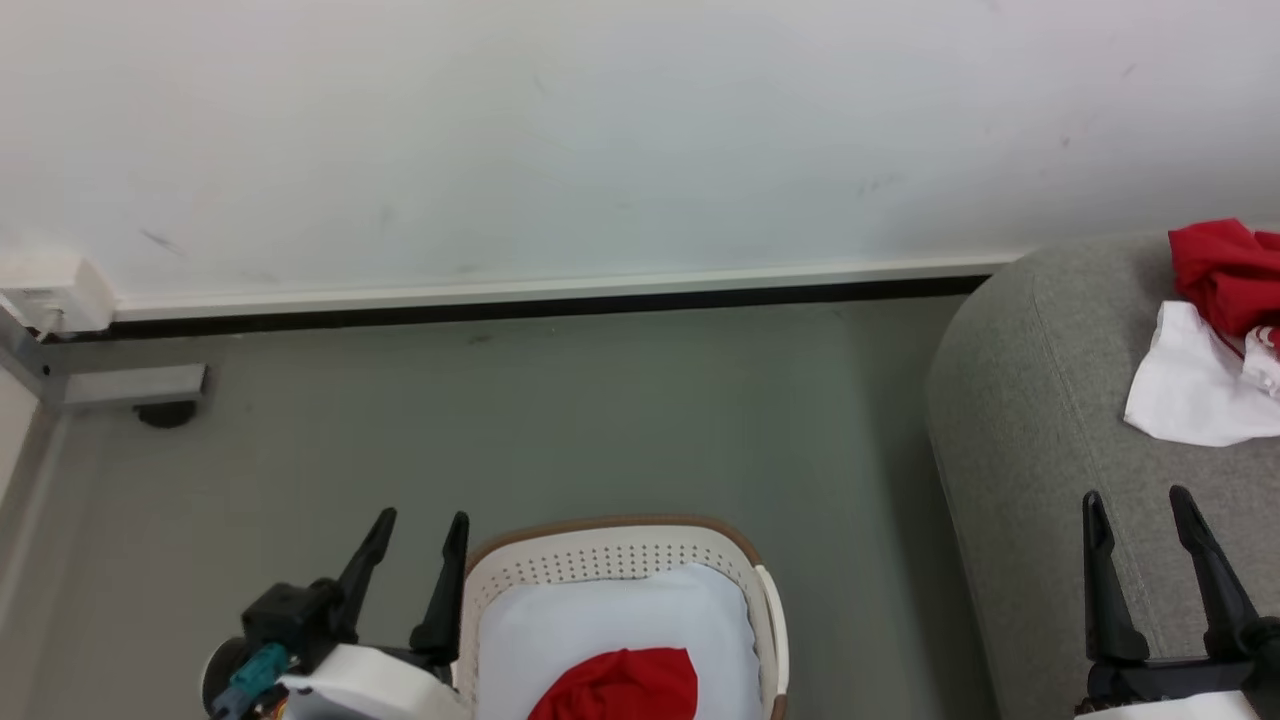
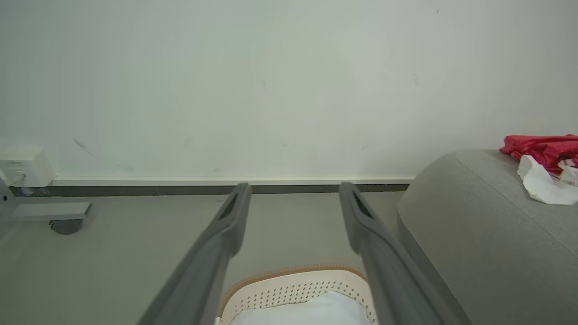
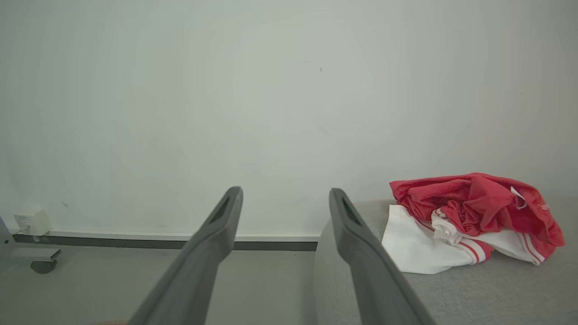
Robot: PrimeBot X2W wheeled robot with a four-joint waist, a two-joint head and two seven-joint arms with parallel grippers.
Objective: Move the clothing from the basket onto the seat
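The cream basket (image 1: 620, 556) with a brown rim stands on the floor at the bottom centre. Inside it a red garment (image 1: 625, 686) lies on a pale flat cushion (image 1: 600, 615). A second red-and-white garment (image 1: 1215, 330) lies crumpled on the grey sofa seat (image 1: 1040, 400) at the right; the right wrist view shows this garment (image 3: 469, 221) on the seat (image 3: 474, 293). My left gripper (image 1: 420, 530) is open just left of the basket's rim, holding nothing. My right gripper (image 1: 1140, 510) is open above the seat's near part, empty. In the left wrist view the basket's rim (image 2: 293, 275) lies below my fingers.
A white wall with a dark skirting strip (image 1: 550, 305) runs behind. A grey metal frame with a caster (image 1: 165, 412) and a white box (image 1: 55, 290) stand at the far left. Bare grey floor (image 1: 600, 420) lies between basket and wall.
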